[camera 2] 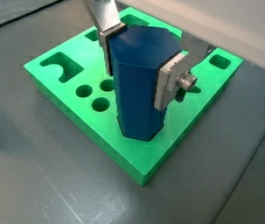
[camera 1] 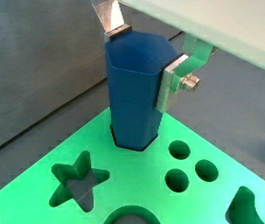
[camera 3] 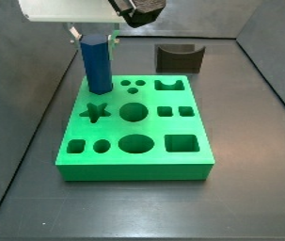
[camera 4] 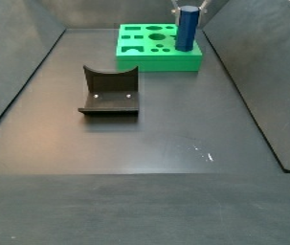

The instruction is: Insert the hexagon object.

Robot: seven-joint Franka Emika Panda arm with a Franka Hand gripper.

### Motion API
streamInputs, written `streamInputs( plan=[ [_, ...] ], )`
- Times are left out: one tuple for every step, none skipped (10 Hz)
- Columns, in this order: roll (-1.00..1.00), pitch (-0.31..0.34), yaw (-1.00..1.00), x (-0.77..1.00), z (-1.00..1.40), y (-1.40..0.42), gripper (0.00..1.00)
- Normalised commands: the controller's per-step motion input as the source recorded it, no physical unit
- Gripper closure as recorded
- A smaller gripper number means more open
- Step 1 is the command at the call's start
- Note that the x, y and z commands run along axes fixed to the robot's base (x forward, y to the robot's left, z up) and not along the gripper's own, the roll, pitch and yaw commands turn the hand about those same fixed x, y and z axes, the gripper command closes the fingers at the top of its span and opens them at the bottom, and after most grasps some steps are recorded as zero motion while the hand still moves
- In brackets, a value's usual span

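Note:
The hexagon object (camera 1: 135,96) is a tall blue prism standing upright, its lower end sunk into a hole at a corner of the green board (camera 1: 135,166). It shows in both side views (camera 3: 97,66) (camera 4: 185,29) and in a wrist view (camera 2: 135,87). My gripper (camera 1: 144,63) (camera 2: 137,70) straddles the prism's upper part, with one silver finger (camera 2: 105,39) along one side and the opposite finger (camera 2: 167,80) pressed on the other. In a side view the gripper (camera 3: 94,38) sits right above the board's far left corner.
The green board (camera 3: 107,132) (camera 2: 158,153) (camera 4: 160,59) has a star hole (camera 1: 76,179), round holes (camera 1: 179,150) and several other shaped cut-outs. A black block with a curved notch (camera 3: 180,58) (camera 4: 109,93) stands on the dark floor apart from the board. Grey walls enclose the floor.

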Motion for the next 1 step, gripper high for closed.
streamInputs(
  plan=[
    [-0.02,0.0,0.0,0.0,0.0,0.0,1.0]
  ],
)
